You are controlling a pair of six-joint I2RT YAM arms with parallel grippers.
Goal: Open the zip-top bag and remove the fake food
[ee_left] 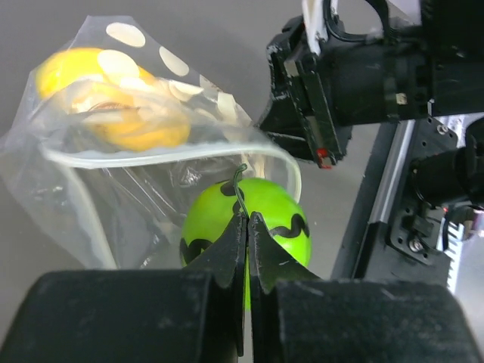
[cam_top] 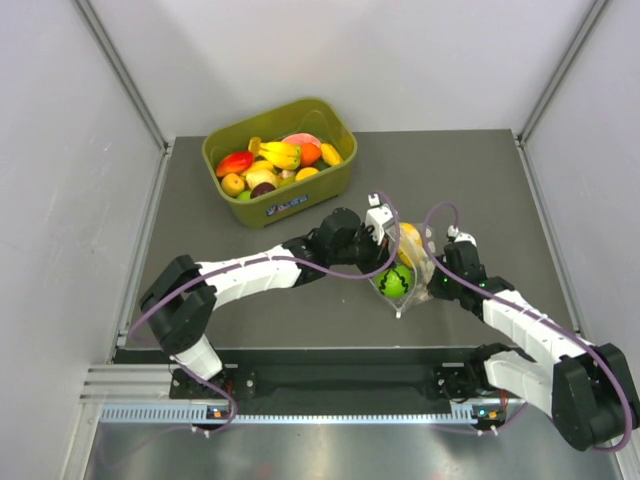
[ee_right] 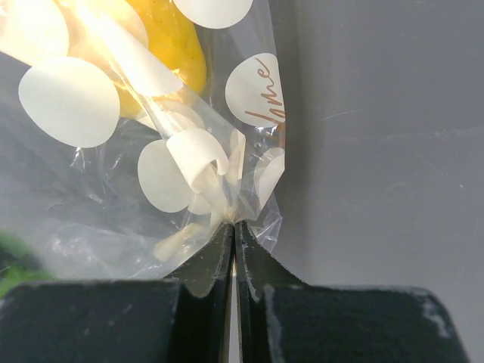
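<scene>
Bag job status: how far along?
Done: the zip-top bag looks open at the mouth, its zip strip bowed into a loop. In hand: left gripper is shut on the green piece's stem, right gripper on the bag's film. Left: the round green piece and a yellow piece sit inside; nothing removed yet.

The left arm stretches far out from its base, angled toward the right. The left hand is pinched tight, with the stem of the round green piece caught between its tips. The right arm reaches inward on a shorter line. The right hand is clamped too, fingers pressed together on the bag's edge.
</scene>
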